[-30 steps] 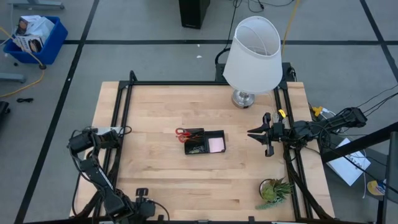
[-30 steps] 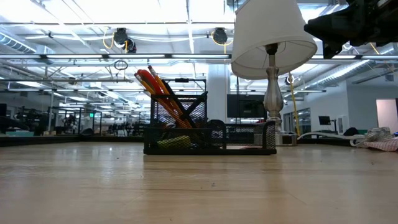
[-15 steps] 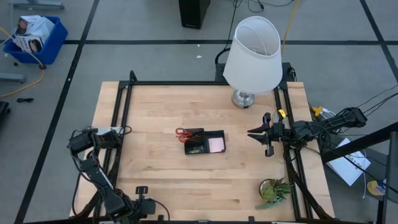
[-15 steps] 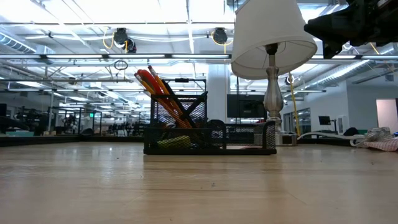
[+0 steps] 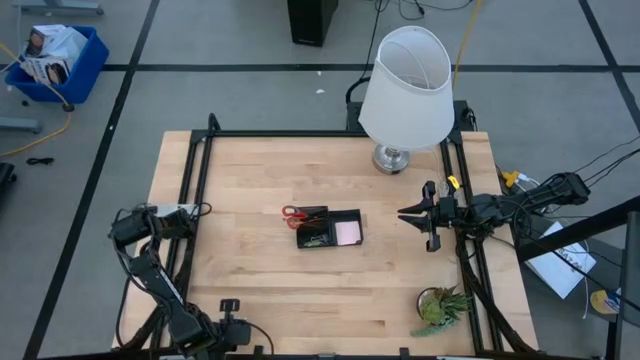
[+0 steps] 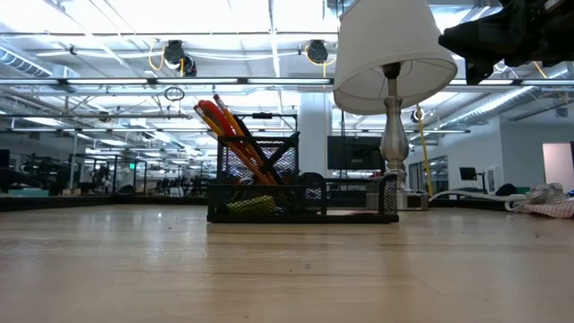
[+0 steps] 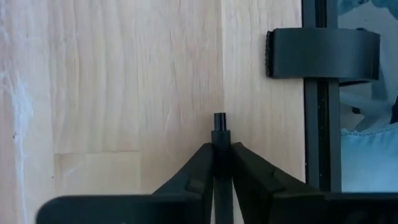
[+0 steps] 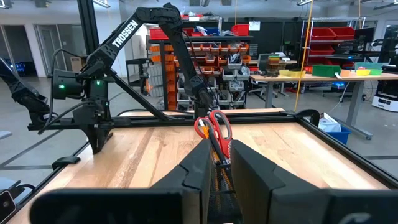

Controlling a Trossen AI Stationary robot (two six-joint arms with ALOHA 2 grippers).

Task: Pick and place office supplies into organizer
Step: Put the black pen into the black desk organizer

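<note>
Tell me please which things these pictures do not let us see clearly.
- Organizer: what lies in its compartments is too small in the high view, and screened by its mesh in the low view.
- Left gripper: nearly at the high view's bottom edge.
- Right gripper: its own fingers hide most of the organizer in the right wrist view.

Organizer point(image 5: 328, 228) sits mid-table, scissors point(image 5: 293, 213) and pink pad point(image 5: 347, 233) inside.

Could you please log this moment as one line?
left hand: near-left table edge, shut | right hand: right of organizer | scissors: in organizer
</note>
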